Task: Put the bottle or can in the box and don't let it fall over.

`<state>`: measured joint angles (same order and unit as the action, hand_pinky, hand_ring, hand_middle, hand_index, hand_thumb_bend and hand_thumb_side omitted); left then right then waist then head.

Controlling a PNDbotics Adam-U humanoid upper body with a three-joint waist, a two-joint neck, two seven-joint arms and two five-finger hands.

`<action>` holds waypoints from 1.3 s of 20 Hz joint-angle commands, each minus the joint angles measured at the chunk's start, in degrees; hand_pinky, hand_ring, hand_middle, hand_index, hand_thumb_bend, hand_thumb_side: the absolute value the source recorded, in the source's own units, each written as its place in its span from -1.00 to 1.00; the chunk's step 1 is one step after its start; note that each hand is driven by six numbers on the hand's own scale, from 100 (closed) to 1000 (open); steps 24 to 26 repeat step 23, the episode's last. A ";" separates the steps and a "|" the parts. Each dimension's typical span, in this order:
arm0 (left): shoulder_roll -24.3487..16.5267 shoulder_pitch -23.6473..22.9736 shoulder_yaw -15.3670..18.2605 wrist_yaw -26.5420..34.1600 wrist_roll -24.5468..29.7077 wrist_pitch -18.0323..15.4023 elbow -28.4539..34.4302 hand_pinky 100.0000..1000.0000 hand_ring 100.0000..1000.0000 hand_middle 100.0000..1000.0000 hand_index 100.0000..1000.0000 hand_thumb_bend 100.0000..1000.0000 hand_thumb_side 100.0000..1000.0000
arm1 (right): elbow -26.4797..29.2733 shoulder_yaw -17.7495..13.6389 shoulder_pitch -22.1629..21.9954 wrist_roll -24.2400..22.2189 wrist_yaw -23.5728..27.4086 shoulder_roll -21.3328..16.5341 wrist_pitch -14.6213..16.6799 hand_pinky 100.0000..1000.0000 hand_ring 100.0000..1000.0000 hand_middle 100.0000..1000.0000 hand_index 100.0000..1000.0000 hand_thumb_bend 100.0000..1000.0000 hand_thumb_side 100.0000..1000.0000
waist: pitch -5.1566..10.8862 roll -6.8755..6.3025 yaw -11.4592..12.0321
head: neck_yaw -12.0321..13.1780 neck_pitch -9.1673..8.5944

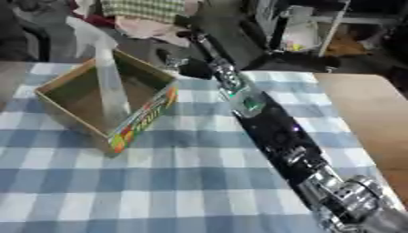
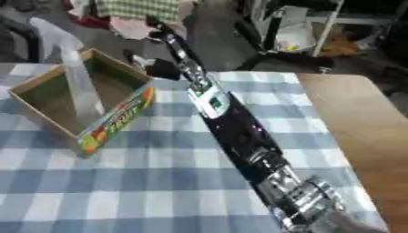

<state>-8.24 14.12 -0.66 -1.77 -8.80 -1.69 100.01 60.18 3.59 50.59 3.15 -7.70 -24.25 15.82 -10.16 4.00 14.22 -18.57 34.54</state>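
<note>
Cloth [image 1: 183,182] in blue and white checks covers most of the table, and a strip of bare wood [image 1: 370,118] shows along its right side. One arm [image 1: 275,132] is in view, the robot's right. It enters at the lower right corner with silver joints nearest the camera and runs as a long black limb diagonally up toward the far middle of the table. No left arm or left hand shows.

Left of the arm, in the middle distance, sits one cardboard box [image 1: 143,120]. It is open at the top and turned cornerwise to the camera, with a brightly printed strip along its near right wall. One clear bottle [image 1: 111,86] stands inside the box, tall and narrow. It is upright or close to it, its base is down on the box floor, and its top rises well above the box rim.

Farther back, at the far edge of the cloth, is the one right hand [image 1: 190,67], a dark shape just beyond the box's far right corner. It is outside the box and apart from the bottle, which stands to its left and nearer the camera. Whether the hand is open or closed cannot be made out, and nothing can be seen in it.
</note>
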 commanded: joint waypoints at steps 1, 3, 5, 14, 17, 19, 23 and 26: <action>-1.92 -0.50 1.56 -0.70 -1.37 -0.10 0.61 1.00 1.00 1.00 0.95 0.50 0.20 | 6.04 -0.96 -2.33 1.73 3.32 -3.74 0.66 1.00 0.77 0.79 1.00 -0.36 -0.24 | 1.65 -0.05 -2.32 | 4.15 1.00; -2.52 -1.43 2.32 -1.06 -2.16 -0.07 0.60 1.00 1.00 1.00 0.95 0.50 0.20 | 9.24 -1.33 -5.52 2.21 5.29 -3.43 0.84 1.00 0.76 0.75 0.98 -0.39 -0.28 | 1.89 0.12 -5.51 | 7.14 1.55; -2.86 -2.26 2.98 -1.33 -2.88 0.00 0.54 1.00 1.00 1.00 0.95 0.50 0.21 | 12.32 -1.92 -8.61 1.95 7.19 -2.35 0.64 1.00 0.76 0.67 0.89 -0.37 -0.37 | 1.94 0.20 -8.60 | 9.97 2.08; -2.87 -3.64 3.13 -2.04 -3.15 0.16 0.49 1.00 1.00 1.00 0.95 0.50 0.22 | 22.81 -9.13 -22.06 2.84 2.84 6.48 -2.15 1.00 0.72 0.23 0.47 -0.47 -0.47 | 1.14 -1.21 -14.12 | 13.04 3.30; -2.80 -3.93 2.94 -2.00 -2.93 0.19 0.47 1.00 1.00 1.00 0.95 0.50 0.22 | 26.34 -10.25 -26.73 4.12 -0.02 8.57 -1.67 1.00 0.72 0.23 0.47 -0.47 -0.47 | 1.47 -1.33 -13.95 | 12.66 3.68; -2.62 -4.11 2.85 -1.94 -2.84 0.22 0.42 1.00 1.00 1.00 0.95 0.49 0.22 | 28.41 -10.82 -29.71 4.80 -1.86 9.50 -1.86 0.90 0.54 -0.24 -0.06 -0.67 -0.77 | 1.76 -1.60 -13.98 | 12.48 3.33; -2.28 -4.84 2.58 -1.85 -2.62 0.25 0.27 1.00 1.00 1.00 0.95 0.49 0.22 | 32.97 -12.33 -35.63 8.03 -5.50 12.18 -2.85 0.90 0.53 -0.35 -0.17 -0.74 -0.84 | 2.67 -2.00 -13.78 | 12.85 3.07; -2.28 -4.84 2.58 -1.85 -2.62 0.25 0.27 1.00 1.00 1.00 0.95 0.49 0.22 | 32.97 -12.33 -35.63 8.03 -5.50 12.18 -2.85 0.90 0.53 -0.35 -0.17 -0.74 -0.84 | 2.67 -2.00 -13.78 | 12.85 3.07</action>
